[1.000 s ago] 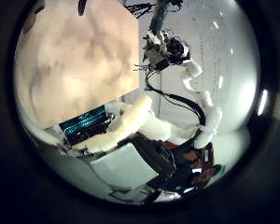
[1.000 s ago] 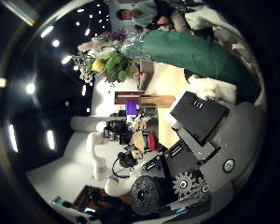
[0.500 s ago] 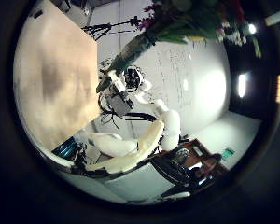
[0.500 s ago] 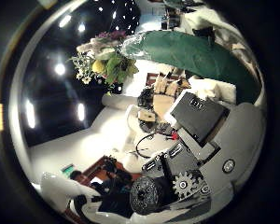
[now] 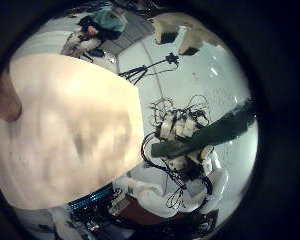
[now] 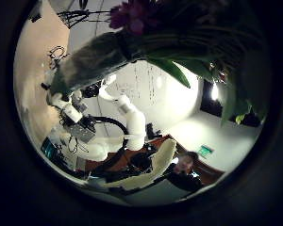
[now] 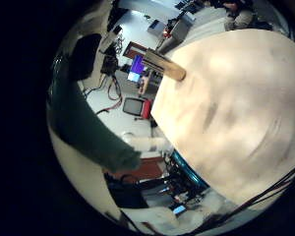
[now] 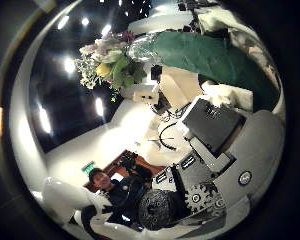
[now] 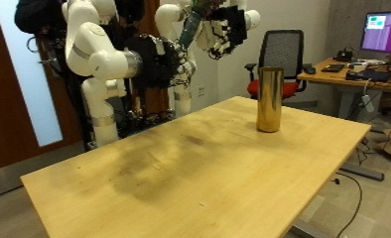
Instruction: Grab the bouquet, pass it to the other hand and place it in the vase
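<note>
The gold vase (image 9: pixel 268 99) stands upright on the wooden table (image 9: pixel 183 169) near its far edge. High above the table's far side a hand (image 9: pixel 231 20) is next to the bouquet's green wrapped stem (image 9: pixel 190 28). My right hand (image 8: pixel 215 130) is shut on the green wrap (image 8: pixel 205 55), with the flowers (image 8: pixel 110 60) sticking out past it. The right little finger side view shows the stem (image 7: pixel 84 123) and the vase (image 7: pixel 162 66). The left thumb side view has the flowers (image 6: pixel 132 14) and wrap (image 6: pixel 94 56) close. The left little finger side view shows the right hand (image 5: pixel 180 135) round the stem (image 5: pixel 205 130).
An office chair (image 9: pixel 286 55) and a desk with a monitor (image 9: pixel 385 35) stand behind the vase. The table top (image 5: pixel 65 130) spreads wide below the hands. A dark door (image 9: pixel 4 89) is behind the arms.
The left palm camera has swung closer to the bouquet, whose flowers now fill more of its view. The bouquet stays in the right hand, which has turned.
</note>
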Robot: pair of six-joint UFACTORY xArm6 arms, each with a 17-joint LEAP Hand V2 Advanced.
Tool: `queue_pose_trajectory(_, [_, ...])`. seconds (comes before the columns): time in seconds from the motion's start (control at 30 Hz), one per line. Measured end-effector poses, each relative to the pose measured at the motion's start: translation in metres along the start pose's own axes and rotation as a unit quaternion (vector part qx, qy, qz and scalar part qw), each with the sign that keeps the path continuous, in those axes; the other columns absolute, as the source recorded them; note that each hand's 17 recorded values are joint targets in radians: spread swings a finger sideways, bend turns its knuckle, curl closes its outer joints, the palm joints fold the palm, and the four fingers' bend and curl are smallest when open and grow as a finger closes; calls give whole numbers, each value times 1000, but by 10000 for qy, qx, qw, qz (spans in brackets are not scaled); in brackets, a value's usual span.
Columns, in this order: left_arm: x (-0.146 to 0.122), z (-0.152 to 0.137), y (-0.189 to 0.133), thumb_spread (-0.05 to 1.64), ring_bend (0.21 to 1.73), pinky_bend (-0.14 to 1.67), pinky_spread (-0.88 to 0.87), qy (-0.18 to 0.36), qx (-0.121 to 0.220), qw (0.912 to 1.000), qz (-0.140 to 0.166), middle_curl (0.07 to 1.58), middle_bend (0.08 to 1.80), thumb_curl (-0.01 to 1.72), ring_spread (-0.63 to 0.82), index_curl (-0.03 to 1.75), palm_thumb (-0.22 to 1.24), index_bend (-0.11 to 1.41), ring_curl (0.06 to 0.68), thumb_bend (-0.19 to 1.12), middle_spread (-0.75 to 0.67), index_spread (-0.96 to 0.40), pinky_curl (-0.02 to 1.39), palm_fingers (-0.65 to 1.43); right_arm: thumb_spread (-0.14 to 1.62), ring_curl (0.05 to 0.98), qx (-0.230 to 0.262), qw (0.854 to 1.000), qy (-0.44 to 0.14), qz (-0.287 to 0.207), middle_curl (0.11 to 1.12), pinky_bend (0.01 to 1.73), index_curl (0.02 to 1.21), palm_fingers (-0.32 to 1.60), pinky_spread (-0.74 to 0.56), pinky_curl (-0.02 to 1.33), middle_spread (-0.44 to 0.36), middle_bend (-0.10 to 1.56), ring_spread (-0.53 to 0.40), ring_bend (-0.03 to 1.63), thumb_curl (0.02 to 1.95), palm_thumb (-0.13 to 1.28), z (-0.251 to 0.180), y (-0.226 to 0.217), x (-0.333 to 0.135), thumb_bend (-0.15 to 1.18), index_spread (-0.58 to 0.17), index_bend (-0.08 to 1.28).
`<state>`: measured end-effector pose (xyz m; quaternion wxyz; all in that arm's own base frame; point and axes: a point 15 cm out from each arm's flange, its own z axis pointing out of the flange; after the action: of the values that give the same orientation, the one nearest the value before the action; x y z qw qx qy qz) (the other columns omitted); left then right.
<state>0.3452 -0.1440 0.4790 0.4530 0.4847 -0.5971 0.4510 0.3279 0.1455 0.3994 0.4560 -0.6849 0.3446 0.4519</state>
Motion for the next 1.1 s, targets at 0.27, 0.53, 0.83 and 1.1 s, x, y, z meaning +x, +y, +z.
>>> queue_pose_trajectory(0.27, [0,4,1,755,751,448,407,97,-167,9998,-15,346,304,338,455,257,210,151,156,-35,397,296,287,142,140,627,-311,9995,101,12,771,1033,918,1118,-242,1099,-117,1325,-178,1438,931,1195,34,-9,11,-19,-234,1090])
queue_pose_trajectory(0.53, [1,2,-2,820,738,331,198,134,-145,9997,-174,487,751,352,160,289,389,187,127,-3,-45,179,237,567,149,629,-270,9993,239,62,772,1019,919,1117,-242,1123,-117,1325,-179,1436,934,1199,40,-18,26,-19,-235,1087])
queue_pose_trajectory(0.83, [16,-4,-15,875,1299,1122,-620,603,197,9979,-133,749,878,407,-460,239,832,211,404,28,-434,-179,487,1137,201,631,-105,9991,371,158,777,1027,928,1120,-245,1149,-118,1322,-180,1430,931,1175,38,-23,40,-30,-239,1092])
queue_pose_trajectory(1.1, [26,-16,-24,452,1421,1190,-588,526,489,9971,252,937,1015,638,-427,477,1122,616,512,-12,-529,-518,559,1076,755,584,158,9982,540,218,702,1043,835,670,-393,973,-159,1076,-239,1320,716,873,23,-28,51,-41,-286,600])
